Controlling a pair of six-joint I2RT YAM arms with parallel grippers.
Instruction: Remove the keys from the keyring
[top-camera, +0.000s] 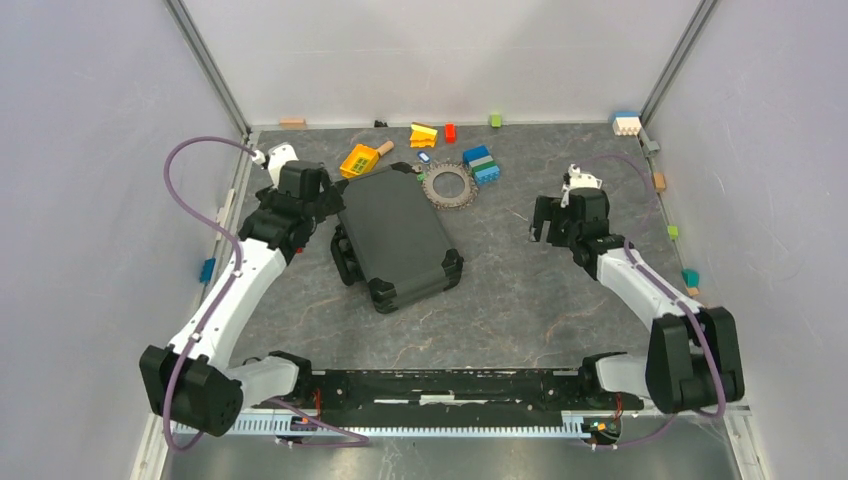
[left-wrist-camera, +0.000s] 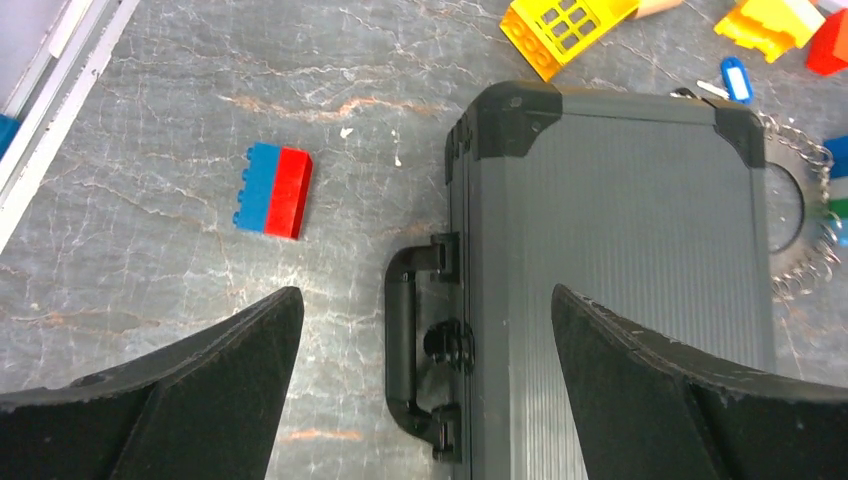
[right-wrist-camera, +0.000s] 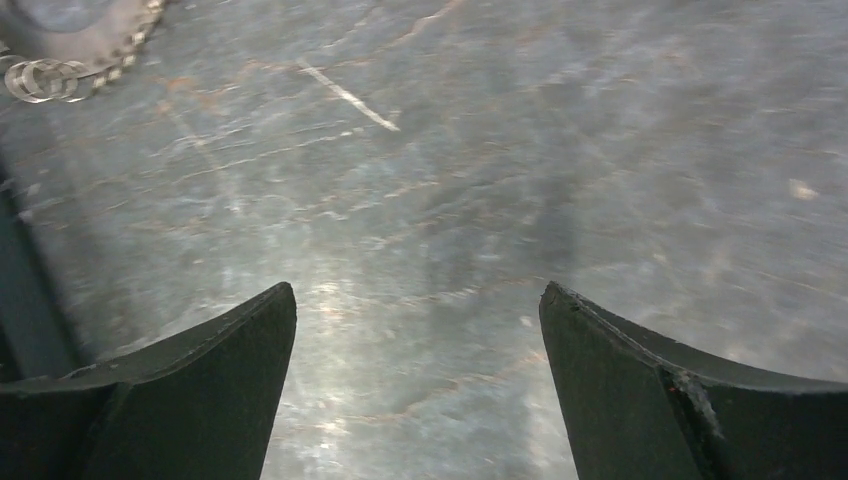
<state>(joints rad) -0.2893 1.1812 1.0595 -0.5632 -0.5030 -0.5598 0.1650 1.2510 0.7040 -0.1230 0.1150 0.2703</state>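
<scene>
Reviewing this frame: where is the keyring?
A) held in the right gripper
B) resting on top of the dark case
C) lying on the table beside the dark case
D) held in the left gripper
C: the keyring lies flat on the table by the far corner of the dark case, while the left gripper and right gripper are both open and empty.

Grey table (top-camera: 520, 300), case (top-camera: 400, 238), keyring (top-camera: 447, 203), bricks (top-camera: 484, 167)
</scene>
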